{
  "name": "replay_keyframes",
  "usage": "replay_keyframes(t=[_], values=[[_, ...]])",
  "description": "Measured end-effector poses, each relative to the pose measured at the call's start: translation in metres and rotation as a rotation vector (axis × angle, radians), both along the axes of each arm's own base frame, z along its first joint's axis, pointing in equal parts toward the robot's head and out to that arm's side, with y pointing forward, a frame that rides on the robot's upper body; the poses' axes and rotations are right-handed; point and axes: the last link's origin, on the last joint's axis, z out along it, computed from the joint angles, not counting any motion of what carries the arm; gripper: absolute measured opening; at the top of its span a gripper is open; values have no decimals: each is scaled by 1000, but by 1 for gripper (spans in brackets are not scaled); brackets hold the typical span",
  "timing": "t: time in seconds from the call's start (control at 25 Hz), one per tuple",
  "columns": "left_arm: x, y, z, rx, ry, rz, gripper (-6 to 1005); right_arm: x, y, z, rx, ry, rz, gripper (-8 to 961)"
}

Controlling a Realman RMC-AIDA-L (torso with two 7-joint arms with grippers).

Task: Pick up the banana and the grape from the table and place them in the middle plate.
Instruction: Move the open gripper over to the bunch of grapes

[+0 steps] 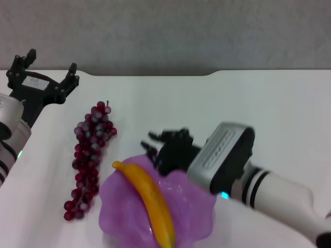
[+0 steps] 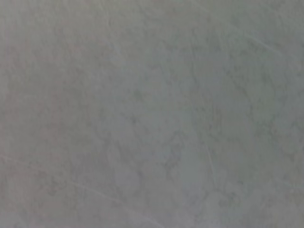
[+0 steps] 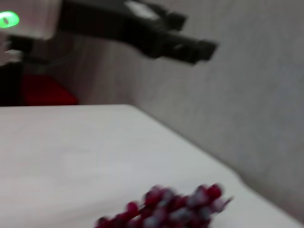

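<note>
No legible writing: the pale label on my left gripper (image 1: 47, 70) is unreadable. Its fingers spread apart, empty, at the table (image 1: 269, 108) far-left corner. My right gripper (image 1: 155, 144) hovers at the middle plate (image 1: 121, 206) far rim; cannot tell its finger state. The banana (image 1: 150, 199) lies in the plate, just before it. The grape (image 1: 89, 157) lies to its left, on the table beside the plate, nothing between.

White table (image 1: 258, 103) with grape (image 1: 89, 157), plate (image 1: 199, 214)
</note>
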Motion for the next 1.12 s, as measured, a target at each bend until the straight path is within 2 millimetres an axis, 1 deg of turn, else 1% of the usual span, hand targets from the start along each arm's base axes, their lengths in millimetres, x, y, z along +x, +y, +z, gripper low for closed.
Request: replay_keyframes(t=[0.04,0.08,0.12,0.16,0.32,0.4,0.56,0.68,0.88,1.12], values=[[0,0,0,0,0,0,880,-2,6,5,26,0,5,112],[-1,0,0,1,-1,2,880,-4,18,15,88,-4,15,142],[-1,-1,0,2,-2,5,880,-4,18,15,88,-4,15,172],[-2,-1,1,3,-2,7,880,-4,23,21,121,-5,16,202],[-3,-1,1,2,-2,9,880,-1,36,45,264,-7,0,247],[-3,-1,1,2,-5,10,880,2,35,58,355,-8,-11,270],[-5,-1,-1,-2,-11,17,879,12,24,85,581,-39,-30,243],[-5,0,-1,-3,-14,19,879,18,11,98,712,-44,-58,234],[-6,0,-1,-5,-37,23,879,31,-4,112,835,12,-116,218],[-8,0,-3,-11,-99,24,879,60,-20,126,945,80,-224,211]])
